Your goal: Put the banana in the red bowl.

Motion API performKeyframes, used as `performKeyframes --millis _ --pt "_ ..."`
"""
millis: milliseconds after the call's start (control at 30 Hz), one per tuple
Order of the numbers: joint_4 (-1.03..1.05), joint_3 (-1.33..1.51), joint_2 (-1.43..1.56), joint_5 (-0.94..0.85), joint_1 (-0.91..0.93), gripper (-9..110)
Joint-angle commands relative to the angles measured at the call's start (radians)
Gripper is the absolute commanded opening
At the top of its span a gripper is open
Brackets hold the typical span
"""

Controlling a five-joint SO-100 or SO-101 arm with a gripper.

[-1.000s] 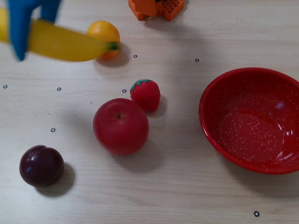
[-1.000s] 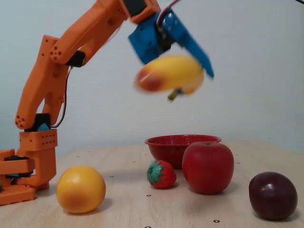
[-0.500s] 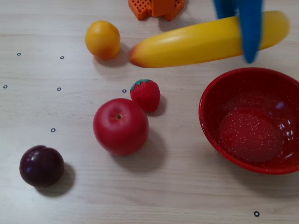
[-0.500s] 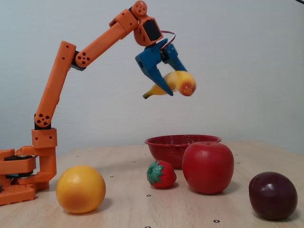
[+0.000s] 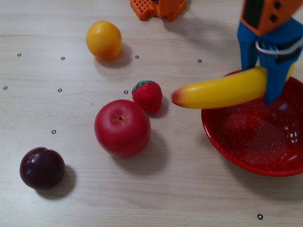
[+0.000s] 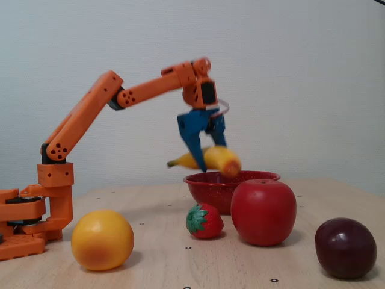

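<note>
The glossy yellow banana (image 5: pixel 222 90) (image 6: pixel 210 159) hangs level just above the left rim of the red bowl (image 5: pixel 258 142) (image 6: pixel 207 188), its reddish end sticking out past the rim toward the strawberry. My blue gripper (image 5: pixel 265 82) (image 6: pixel 201 161) is shut on the banana near its stem end, pointing down from the outstretched orange arm. The stem end is partly hidden behind the fingers in the fixed view from above. The bowl's speckled inside holds nothing.
On the wooden table lie a red apple (image 5: pixel 122 127), a strawberry (image 5: pixel 147 96), an orange (image 5: pixel 104 39) and a dark plum (image 5: pixel 41 168). The arm's orange base (image 6: pixel 27 223) stands at the table's far edge (image 5: pixel 158 7).
The arm has swung the banana from the orange's side across to the bowl and lowered it to just above the bowl's rim. The grip has stayed shut.
</note>
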Motion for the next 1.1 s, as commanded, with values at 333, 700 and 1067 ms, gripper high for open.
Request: performKeyframes --millis 333,700,1067 --pt "0.041 -0.121 0.061 0.041 0.026 52" --pt "-0.011 -0.126 0.302 0.049 -0.103 40" --pt "-0.101 0.072 0.635 -0.152 -0.279 0"
